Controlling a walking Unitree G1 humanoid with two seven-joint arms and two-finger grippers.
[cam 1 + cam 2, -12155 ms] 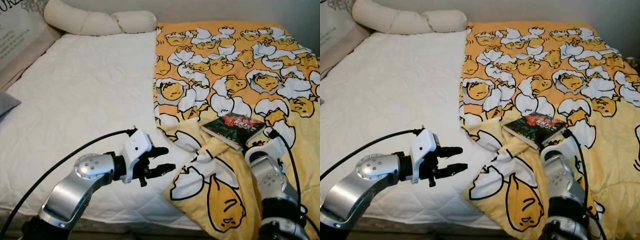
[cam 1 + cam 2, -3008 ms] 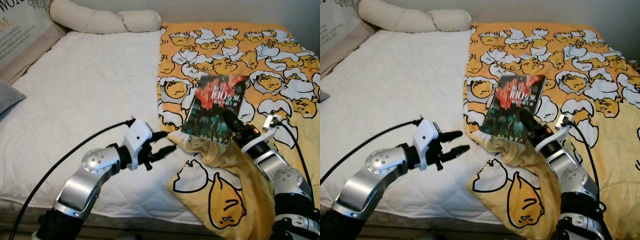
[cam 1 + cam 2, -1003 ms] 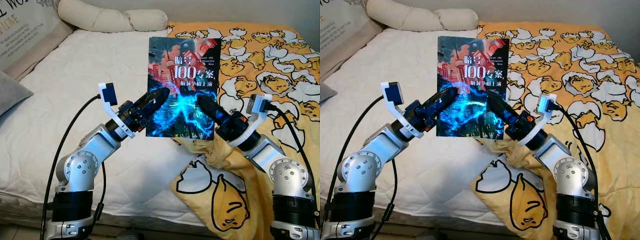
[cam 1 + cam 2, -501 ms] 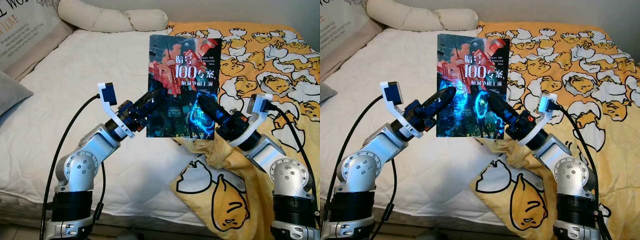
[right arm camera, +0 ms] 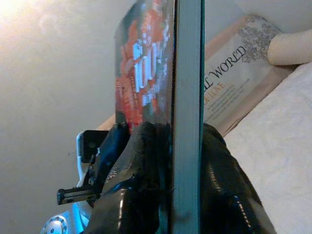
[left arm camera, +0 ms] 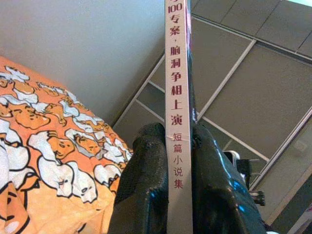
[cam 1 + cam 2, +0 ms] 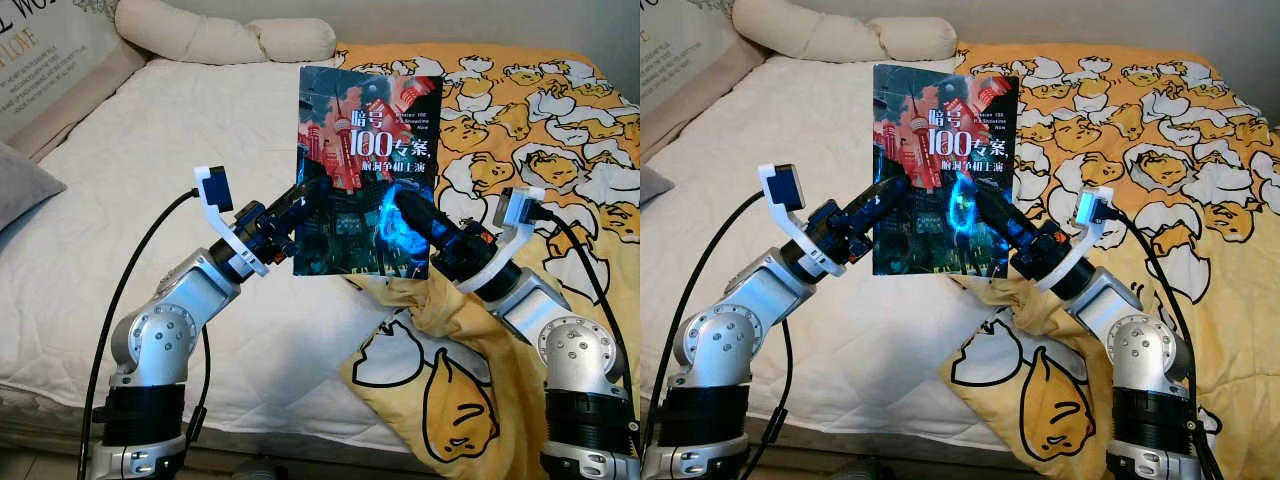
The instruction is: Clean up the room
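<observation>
Holding the book [image 7: 366, 170] upright above the bed [image 7: 150, 180], I have left pincer [image 7: 297, 207] at 9 o'clock, right pincer [image 7: 412, 215] at 3, both clamping it for a handover.

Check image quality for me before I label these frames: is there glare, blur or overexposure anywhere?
Left eye view: sharp, but blue-white glare streaks the glossy book cover beside the right tool. Right wrist view: the upper corner is washed out by bright light, and the near black fingers look soft. Left wrist view: evenly lit, the book's spine text is crisp.
</observation>
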